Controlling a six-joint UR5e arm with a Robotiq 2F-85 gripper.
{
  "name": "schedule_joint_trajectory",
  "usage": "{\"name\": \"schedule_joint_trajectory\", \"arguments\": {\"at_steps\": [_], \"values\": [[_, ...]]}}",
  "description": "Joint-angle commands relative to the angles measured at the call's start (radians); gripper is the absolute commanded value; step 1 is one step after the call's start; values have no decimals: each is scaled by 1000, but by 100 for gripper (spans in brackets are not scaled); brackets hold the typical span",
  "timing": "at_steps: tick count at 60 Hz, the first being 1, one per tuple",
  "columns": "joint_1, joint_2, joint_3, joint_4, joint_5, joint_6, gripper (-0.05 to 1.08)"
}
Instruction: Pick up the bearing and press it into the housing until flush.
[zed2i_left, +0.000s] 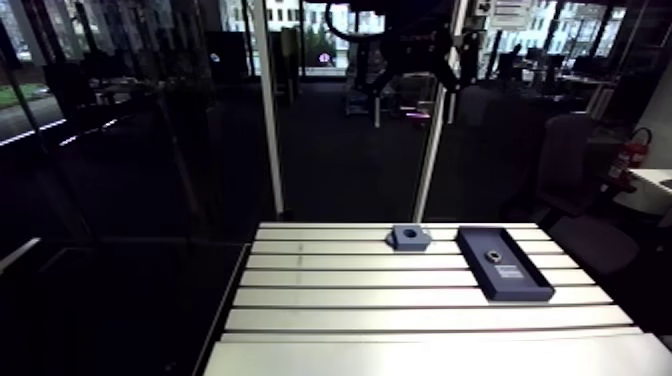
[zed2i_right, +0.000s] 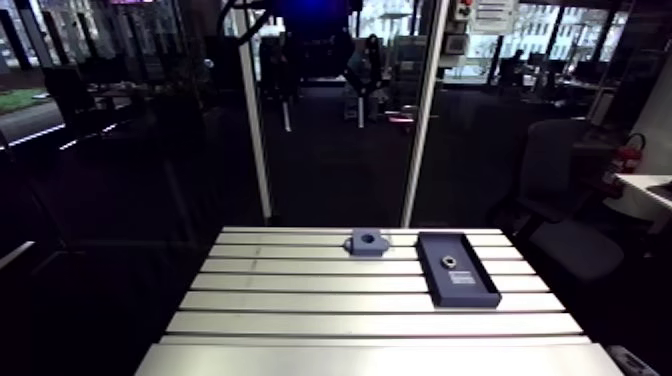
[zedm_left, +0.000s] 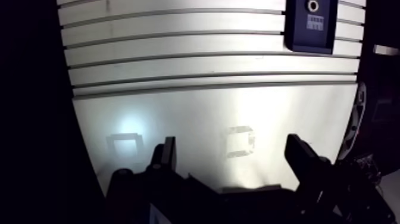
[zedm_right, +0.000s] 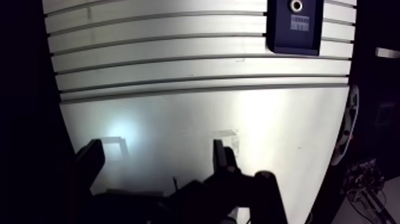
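In the arm view a small grey-blue housing block (zed2i_left: 410, 237) with a round bore stands near the table's far edge. Right of it lies a dark rectangular tray (zed2i_left: 522, 286). The ring-shaped bearing (zed2i_left: 493, 256) rests in the tray's far half, with a pale label beside it. The wrist view shows the same tray (zedm_left: 312, 40) and bearing (zedm_left: 312, 6) far ahead of my gripper (zedm_left: 232, 156) and off to one side. My gripper hangs high over the smooth near part of the table, open, with nothing between its fingers. The housing is outside the wrist view.
The slotted aluminium table (zed2i_left: 400, 300) has several grooves across its far half and a plain plate at the near side. Two white upright posts (zed2i_left: 266, 110) (zed2i_left: 437, 120) rise just behind the far edge. The table drops off into dark at both sides.
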Motion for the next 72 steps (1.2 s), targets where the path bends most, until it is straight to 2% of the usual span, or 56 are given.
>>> {"name": "schedule_joint_trajectory", "arguments": {"at_steps": [1,18,31,44,72], "values": [[0,2,-1,0,0,0,0],[1,1,7,0,-1,0,0],[7,1,-27,3,0,0,0],[9,-4,-16,5,6,0,0],[10,-10,-10,8,3,0,0]]}}
